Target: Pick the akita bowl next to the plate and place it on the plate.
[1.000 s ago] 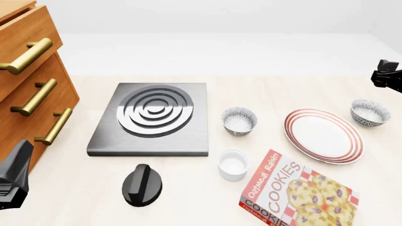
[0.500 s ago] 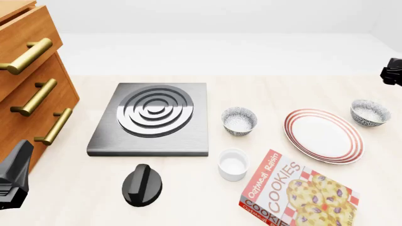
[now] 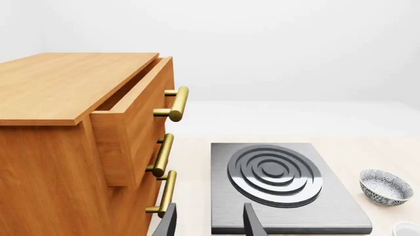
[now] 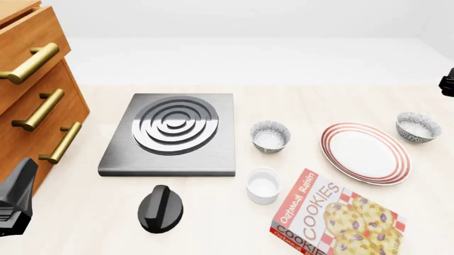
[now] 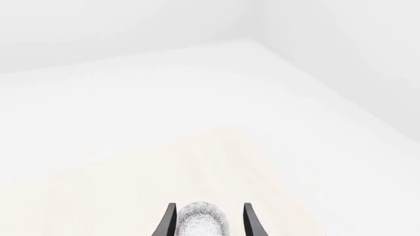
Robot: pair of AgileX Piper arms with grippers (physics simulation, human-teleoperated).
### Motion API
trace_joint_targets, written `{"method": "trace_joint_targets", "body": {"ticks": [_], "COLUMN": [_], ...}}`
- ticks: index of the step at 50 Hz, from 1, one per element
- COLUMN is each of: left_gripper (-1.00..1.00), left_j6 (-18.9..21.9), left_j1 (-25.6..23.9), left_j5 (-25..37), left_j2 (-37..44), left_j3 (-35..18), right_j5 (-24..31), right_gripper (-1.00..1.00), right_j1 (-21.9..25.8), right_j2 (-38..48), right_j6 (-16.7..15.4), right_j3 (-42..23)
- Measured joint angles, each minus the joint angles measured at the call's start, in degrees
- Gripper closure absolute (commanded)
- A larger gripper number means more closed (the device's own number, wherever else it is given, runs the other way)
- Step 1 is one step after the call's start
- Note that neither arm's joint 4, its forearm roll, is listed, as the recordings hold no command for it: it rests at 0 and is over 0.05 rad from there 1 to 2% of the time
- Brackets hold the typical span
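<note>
The plate (image 4: 365,153), white with red rings, lies right of the table's middle. One akita bowl (image 4: 417,127) stands just off the plate's far right rim. A second, alike bowl (image 4: 270,136) stands left of the plate, beside the stove. In the right wrist view my right gripper (image 5: 208,206) is open, and a speckled bowl (image 5: 203,223) shows between its fingers, farther on and untouched. Only a black bit of the right arm (image 4: 448,84) shows at the front view's right edge. My left gripper (image 3: 208,206) is open and empty near the stove's front edge.
A steel stove plate (image 4: 174,133) lies at mid-left with a black knob (image 4: 160,209) in front of it. A white ramekin (image 4: 263,185) and a cookies box (image 4: 337,218) sit at the front. A wooden drawer cabinet (image 4: 35,101) stands at the left.
The right arm has drifted right and almost out of the front view. The bowls, the plate and the left arm have not moved.
</note>
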Motion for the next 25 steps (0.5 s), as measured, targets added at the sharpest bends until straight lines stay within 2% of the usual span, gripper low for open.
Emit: {"method": "trace_joint_targets", "body": {"ticks": [25], "left_gripper": [-1.00], "left_j6": [0.0], "left_j1": [0.0], "left_j5": [0.0], "left_j2": [0.0], "left_j3": [0.0], "right_j5": [-0.2], "right_gripper": [-1.00], "right_j1": [-1.6], "right_j2": [3.0], "right_j6": [0.6], "right_j3": [-1.3]}}
